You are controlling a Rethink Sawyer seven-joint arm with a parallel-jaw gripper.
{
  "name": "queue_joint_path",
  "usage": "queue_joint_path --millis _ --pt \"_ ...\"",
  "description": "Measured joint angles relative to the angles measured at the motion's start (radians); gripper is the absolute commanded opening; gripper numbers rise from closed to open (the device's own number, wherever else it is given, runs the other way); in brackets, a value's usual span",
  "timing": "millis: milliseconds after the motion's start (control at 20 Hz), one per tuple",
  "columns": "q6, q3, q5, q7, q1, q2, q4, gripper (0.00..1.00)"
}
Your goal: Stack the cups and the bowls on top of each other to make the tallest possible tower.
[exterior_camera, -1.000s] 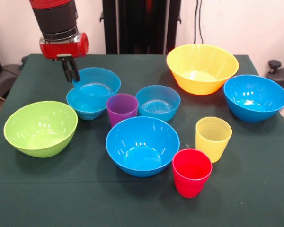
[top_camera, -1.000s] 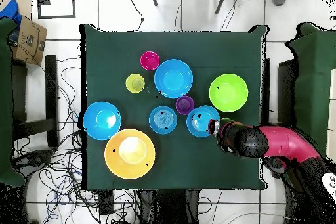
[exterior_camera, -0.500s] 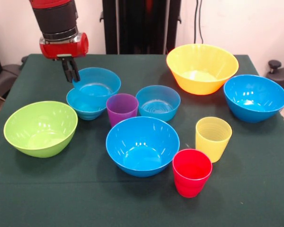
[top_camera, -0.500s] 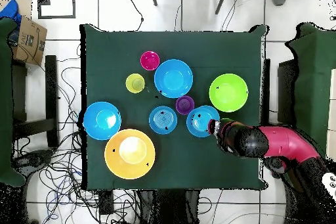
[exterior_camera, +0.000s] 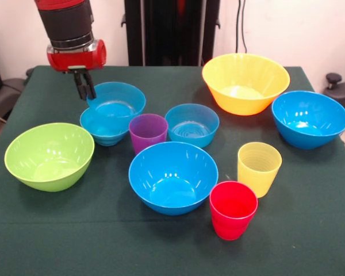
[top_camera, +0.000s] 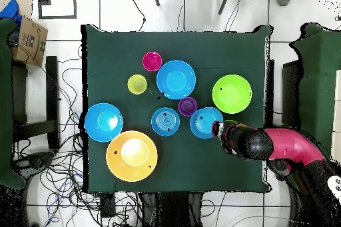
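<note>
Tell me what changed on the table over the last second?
Very little. The gripper at the rim of the upper small blue bowl edged slightly toward the picture's left in the front view, and the top bowl shifted a touch with it. The other bowls and the cups have not moved.

- The arm point(exterior_camera: 66, 23) is cut off by the front view's top edge.
- The lower small blue bowl point(exterior_camera: 103, 131) is partly hidden by the bowl held above it point(exterior_camera: 116, 100).

The red-and-black gripper point(exterior_camera: 85, 92) holds a small glossy blue plastic bowl by its rim above another on the green counter point(exterior_camera: 69, 230).
</note>
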Motion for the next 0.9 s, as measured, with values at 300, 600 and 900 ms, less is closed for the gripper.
queue_joint_path --millis 300,600,900 --pt "0.0 0.004 0.0 0.0 -0.024 0.015 -0.017 0.0" --pt "0.0 0.005 0.0 0.0 -0.043 0.033 -0.038 0.0" --pt "0.0 0.005 0.0 0.0 -0.048 0.035 -0.039 0.0"
